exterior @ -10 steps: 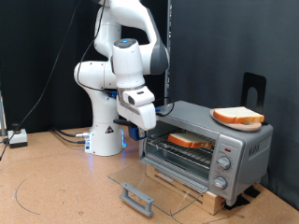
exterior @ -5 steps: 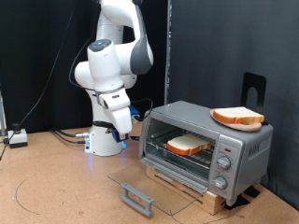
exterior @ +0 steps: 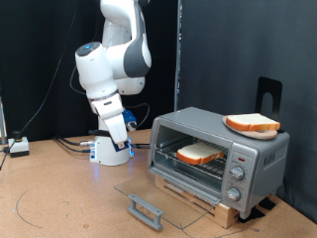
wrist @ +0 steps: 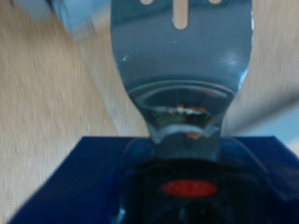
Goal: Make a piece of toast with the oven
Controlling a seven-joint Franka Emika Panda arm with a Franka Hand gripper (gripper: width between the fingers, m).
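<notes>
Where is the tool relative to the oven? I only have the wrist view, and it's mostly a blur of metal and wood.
Observer: The tool hangs apart from the oven, toward the exterior view's left of it.
Operator: Is the door open?
Observer: Yes, the glass door lies flat in front of the oven, with its handle outermost.
Operator: And the bread?
Observer: One slice sits on the rack inside; a second slice rests on the oven's top.

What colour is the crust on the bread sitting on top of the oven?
Orange-brown crust around a pale cream face on the piece of toast, seen best in the exterior view, atop the silver oven.
</notes>
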